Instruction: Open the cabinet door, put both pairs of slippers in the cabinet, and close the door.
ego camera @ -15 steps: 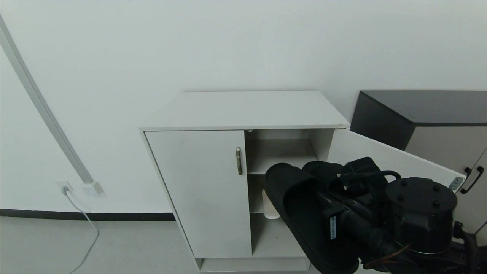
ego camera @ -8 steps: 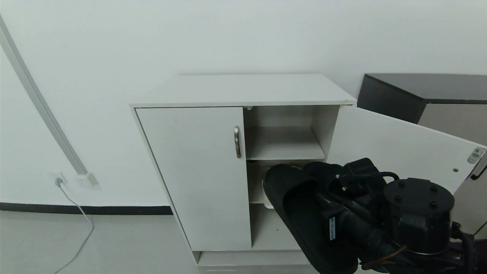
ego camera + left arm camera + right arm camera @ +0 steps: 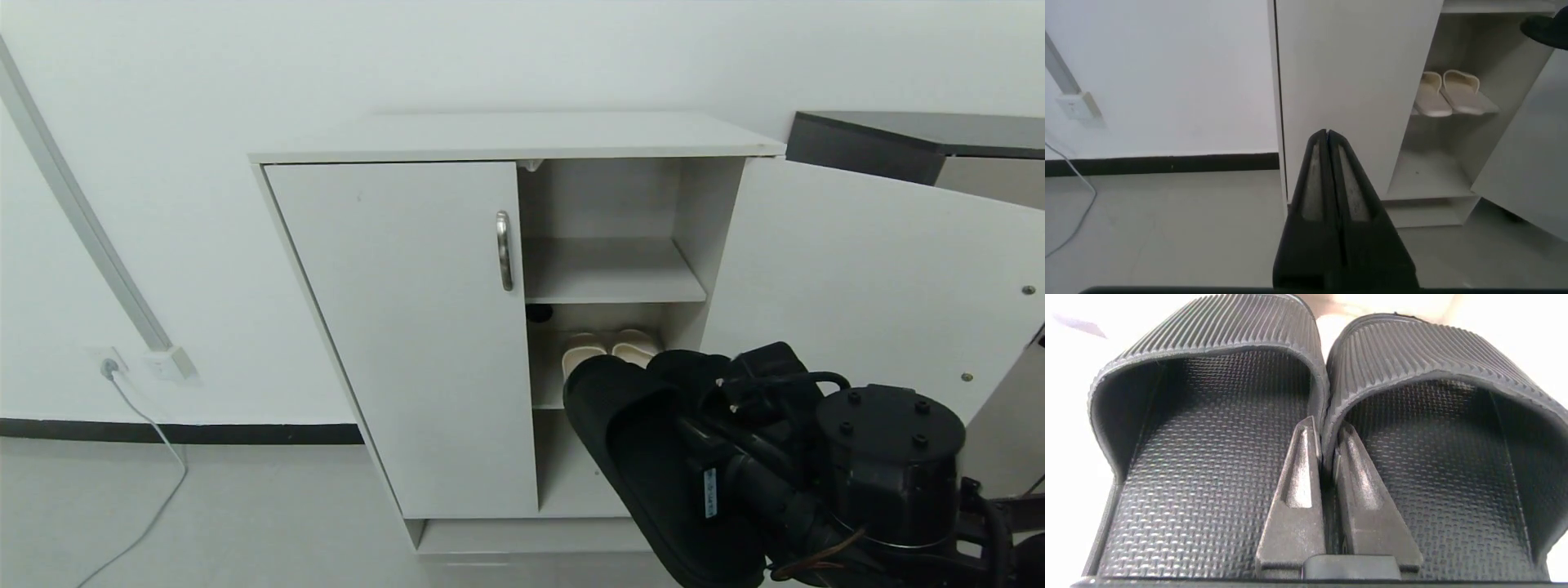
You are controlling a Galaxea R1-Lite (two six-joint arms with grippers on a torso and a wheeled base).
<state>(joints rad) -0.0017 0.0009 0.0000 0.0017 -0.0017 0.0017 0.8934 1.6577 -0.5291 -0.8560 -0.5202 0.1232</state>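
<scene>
A white cabinet (image 3: 457, 139) stands against the wall, its right door (image 3: 865, 278) swung open and its left door (image 3: 408, 327) closed. A pair of cream slippers (image 3: 608, 347) (image 3: 1454, 91) rests on the middle shelf. My right gripper (image 3: 1324, 449) is shut on the inner edges of a pair of black slippers (image 3: 653, 457) (image 3: 1208, 457), held in front of the open compartment, below and right of the cream pair. My left gripper (image 3: 1328, 175) is shut with nothing in it, hanging above the floor in front of the closed door.
A dark-topped cabinet (image 3: 914, 139) stands behind the open door at the right. A wall socket with a cable (image 3: 122, 384) sits low on the wall at the left. The upper shelf (image 3: 608, 273) and the bottom shelf (image 3: 571, 482) are bare.
The head camera has sunk lower, so the cabinet sits higher in view and the cream slippers on the middle shelf now show. The right arm holds the black slippers as before.
</scene>
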